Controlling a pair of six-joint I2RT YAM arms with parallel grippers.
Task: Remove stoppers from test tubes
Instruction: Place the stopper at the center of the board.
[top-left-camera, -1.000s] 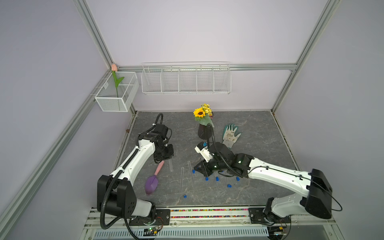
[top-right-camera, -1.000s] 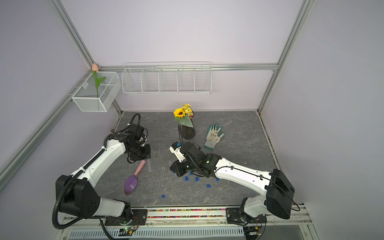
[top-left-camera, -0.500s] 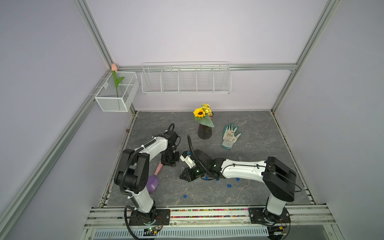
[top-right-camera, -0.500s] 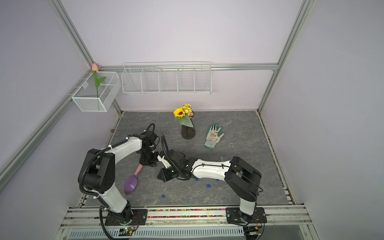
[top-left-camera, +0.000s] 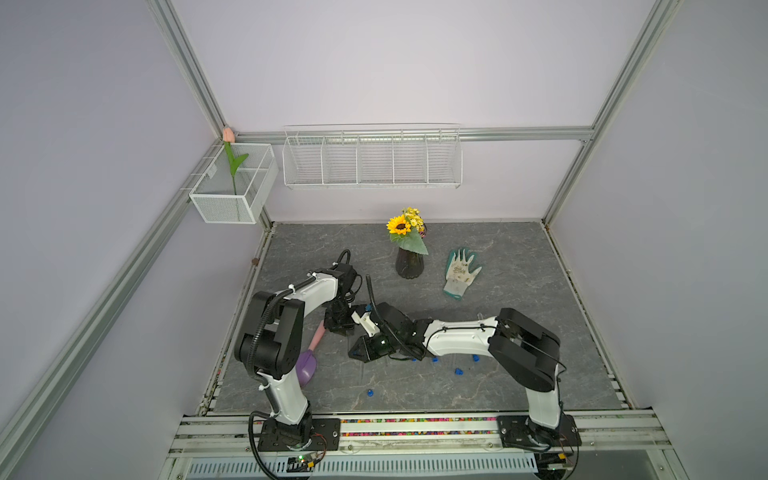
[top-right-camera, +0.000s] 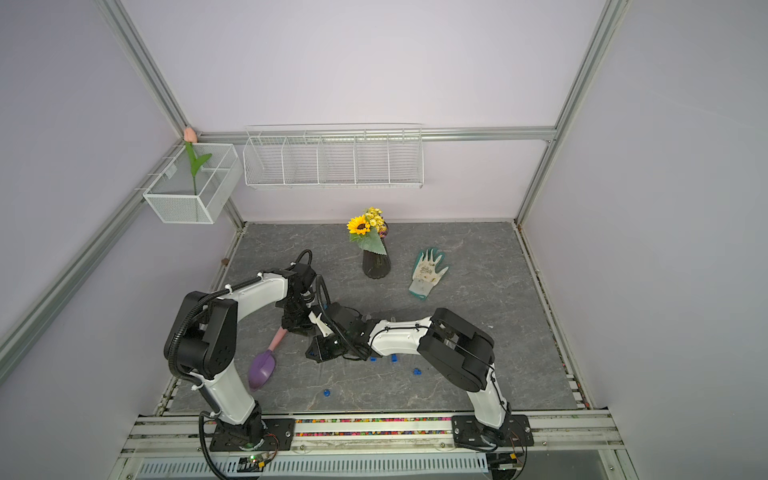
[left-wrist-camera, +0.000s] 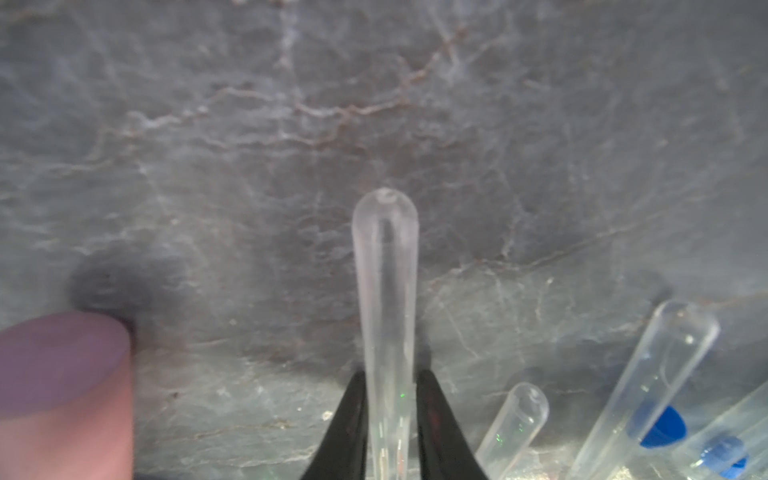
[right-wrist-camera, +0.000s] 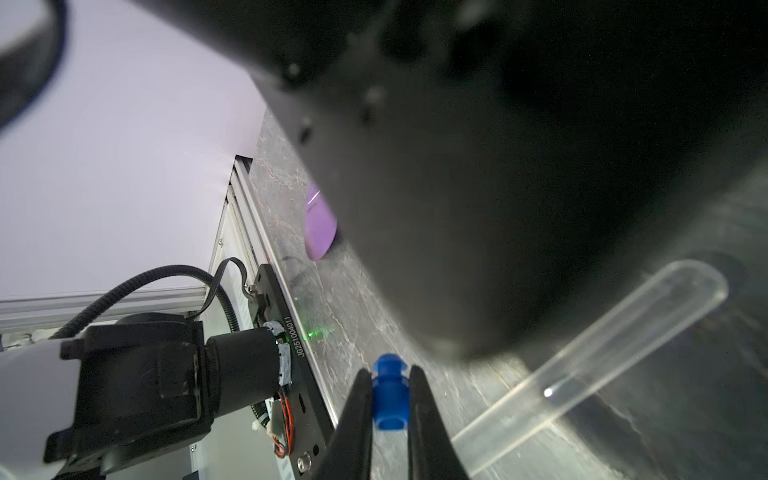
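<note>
The left gripper (left-wrist-camera: 390, 374) is pressing its two fingers against the sides of a clear test tube (left-wrist-camera: 386, 270). The tube's rounded end is pointing away from the jaws, toward the grey table (left-wrist-camera: 540, 124). Just beside that gripper, other tubes (left-wrist-camera: 648, 374) are lying with loose blue stoppers behind them. The right gripper (right-wrist-camera: 390, 370) is pinching a blue stopper (right-wrist-camera: 388, 399) between its tips, and a second tube (right-wrist-camera: 602, 357) is lying just beside it. Well beyond both tools, a dark vase (top-left-camera: 409, 262) is holding a sunflower and a wire basket (top-left-camera: 232, 187) is holding a tulip.

A second ago your grippers were standing apart, the right one nearer the vase. Now they are working almost tip to tip. The lone stopper (top-left-camera: 370, 392) is lying where it was.

Only the right wrist view is showing you the pinched stopper; in both top views the arms are hiding it. The left wrist view is showing loose stoppers behind the tubes. In both top views you are getting most of the purple scoop (top-left-camera: 307, 365) just beside the left gripper, and loose stoppers (top-left-camera: 458, 371) behind the right gripper.
</note>
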